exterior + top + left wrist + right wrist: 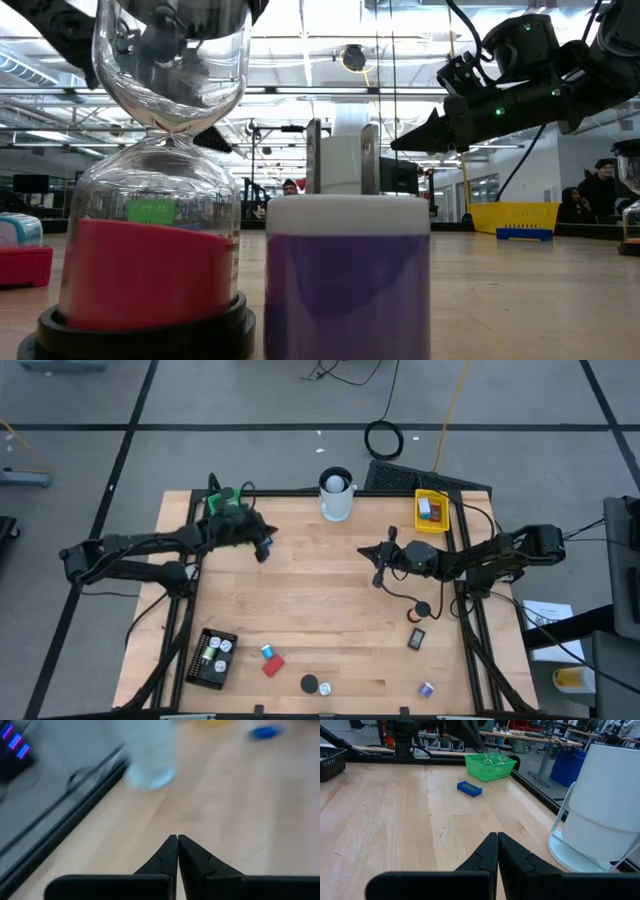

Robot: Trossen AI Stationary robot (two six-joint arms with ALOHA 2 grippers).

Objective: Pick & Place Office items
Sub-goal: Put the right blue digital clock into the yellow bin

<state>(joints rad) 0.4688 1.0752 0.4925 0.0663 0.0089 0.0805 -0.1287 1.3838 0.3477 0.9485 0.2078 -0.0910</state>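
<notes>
Left gripper point(263, 547) near the green tray point(222, 501), fingers point(167, 851) pressed together, empty; right gripper point(379, 573) mid-bench, fingers point(488, 849) likewise closed, empty; blue block point(469, 788) just below the left gripper's fingers, near that tray; other office items point(272, 661) along the wooden bench point(310, 610) front edge, well apart from both

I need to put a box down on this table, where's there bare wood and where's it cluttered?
Bare wood fills the table's middle, between the left gripper, the right gripper and the black tray. The near edge is crowded around the red block; the white cup and yellow tray fill the far side.
</notes>
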